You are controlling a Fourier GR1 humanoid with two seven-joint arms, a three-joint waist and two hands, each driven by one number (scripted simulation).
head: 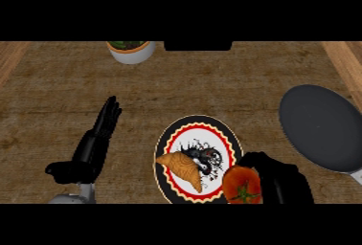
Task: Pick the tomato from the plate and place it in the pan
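A red tomato (241, 184) with a green stem sits at the lower right rim of the round plate (185, 125), which has a black, red and white pattern. My right hand (283, 183) is right beside the tomato, its fingers curled round the tomato's right side. A golden pastry (182, 168) lies on the plate to the left of the tomato. The dark grey pan (322, 127) lies at the right, apart from the plate. My left hand (96, 143) rests open at the left, fingers pointing up.
A white bowl with green contents (130, 50) stands at the back, next to a black object (198, 45). Wooden edges run along the far left and far right of the counter.
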